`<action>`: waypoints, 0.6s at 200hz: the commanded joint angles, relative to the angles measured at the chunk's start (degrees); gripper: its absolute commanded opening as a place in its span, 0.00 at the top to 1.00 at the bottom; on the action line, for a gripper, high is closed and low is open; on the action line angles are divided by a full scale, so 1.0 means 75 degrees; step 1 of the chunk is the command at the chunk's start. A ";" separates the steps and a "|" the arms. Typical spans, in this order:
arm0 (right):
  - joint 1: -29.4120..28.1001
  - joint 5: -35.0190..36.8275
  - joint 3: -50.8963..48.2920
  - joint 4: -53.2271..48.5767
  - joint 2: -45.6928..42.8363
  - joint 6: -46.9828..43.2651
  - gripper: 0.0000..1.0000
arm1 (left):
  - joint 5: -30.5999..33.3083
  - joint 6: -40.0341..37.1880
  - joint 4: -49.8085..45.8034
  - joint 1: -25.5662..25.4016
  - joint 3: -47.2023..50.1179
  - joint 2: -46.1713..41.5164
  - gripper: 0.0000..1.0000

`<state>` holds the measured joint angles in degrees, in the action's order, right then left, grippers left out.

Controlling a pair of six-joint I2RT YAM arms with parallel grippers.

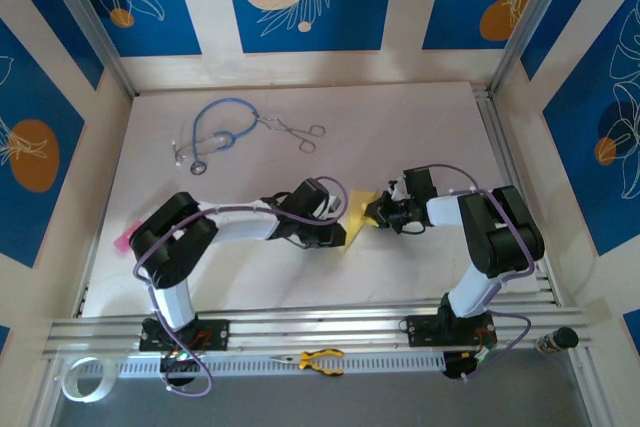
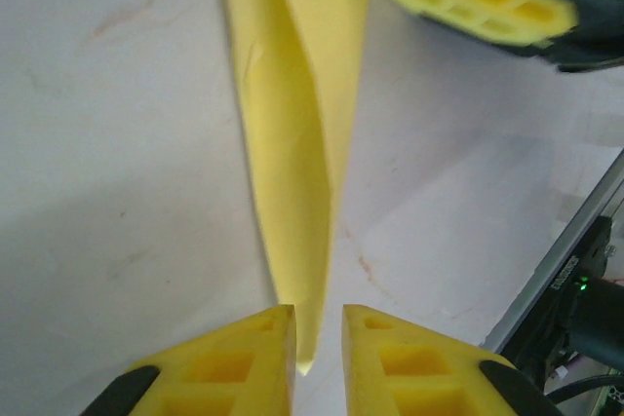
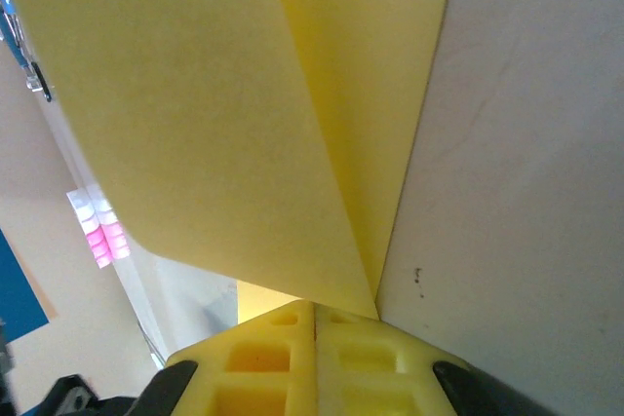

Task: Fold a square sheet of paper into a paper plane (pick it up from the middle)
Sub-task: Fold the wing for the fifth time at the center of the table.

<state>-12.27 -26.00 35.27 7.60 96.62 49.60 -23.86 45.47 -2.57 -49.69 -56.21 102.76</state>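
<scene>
Top external view: near the middle of the white table (image 1: 250,277), the pale-yellow paper (image 1: 356,219) is seen between the two arms. It is already folded lengthwise into a narrow, tapering form, so the early folds are judged done. Its wide end is clamped in the fully closed right gripper (image 3: 314,317), beyond which two flaps stand apart rather than pressed flat. The left gripper (image 2: 319,328) is narrowly parted at the pointed tip, which lies at the gap and appears unpinched. Final creasing of the wings, and release, are judged to be left.
</scene>
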 commanded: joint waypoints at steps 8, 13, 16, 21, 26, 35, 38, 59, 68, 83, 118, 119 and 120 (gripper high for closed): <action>-0.0149 0.0361 0.0030 -0.0370 0.0352 -0.0007 1.00 | 0.0095 -0.0227 -0.0153 -0.0043 -0.0555 -0.0118 0.87; -0.0145 0.0354 0.0021 -0.0389 0.0351 -0.0015 1.00 | 0.0008 -0.0221 -0.0066 -0.0042 -0.0647 -0.0059 0.88; -0.0142 0.0353 0.0026 -0.0388 0.0353 -0.0010 1.00 | -0.0059 -0.0207 0.0003 -0.0042 -0.0684 -0.0020 0.89; -0.0145 0.0359 0.0021 -0.0384 0.0364 -0.0016 1.00 | -0.0194 -0.0177 0.0108 -0.0043 -0.0752 0.0042 0.90; -0.0143 0.0350 0.0021 -0.0381 0.0371 -0.0018 1.00 | -0.0331 -0.0153 0.0208 -0.0042 -0.0839 0.0123 0.90; -0.0139 0.0339 0.0033 -0.0410 0.0365 -0.0035 1.00 | -0.0628 -0.0135 0.0370 -0.0044 -0.0993 0.0305 0.91; -0.0138 0.0335 0.0032 -0.0409 0.0368 -0.0038 1.00 | -0.0735 -0.0134 0.0415 -0.0043 -0.1061 0.0361 0.91; -0.0138 0.0332 0.0038 -0.0408 0.0377 -0.0040 1.00 | -0.1105 -0.0212 0.0305 -0.0043 -0.1532 0.0816 0.93; -0.0139 0.0326 0.0044 -0.0415 0.0388 -0.0043 1.00 | -0.1010 -0.0281 0.0155 -0.0042 -0.1626 0.0912 0.94; -0.0145 0.0324 0.0044 -0.0427 0.0374 -0.0053 1.00 | -0.0724 -0.0432 -0.0229 -0.0008 -0.1775 0.1069 0.94; -0.0145 0.0310 0.0033 -0.0422 0.0388 -0.0052 1.00 | -0.0264 -0.1015 -0.0949 0.0015 -0.2138 0.1381 0.94; -0.0139 0.0312 0.0039 -0.0425 0.0385 -0.0052 1.00 | -0.0241 -0.1043 -0.0989 0.0016 -0.2150 0.1387 0.94; -0.0142 0.0307 0.0035 -0.0420 0.0390 -0.0052 1.00 | -0.0229 -0.1057 -0.1021 0.0016 -0.2162 0.1395 0.94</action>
<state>-12.32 -25.93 35.57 7.03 96.66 49.58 -28.18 42.19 -4.10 -49.65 -69.38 111.33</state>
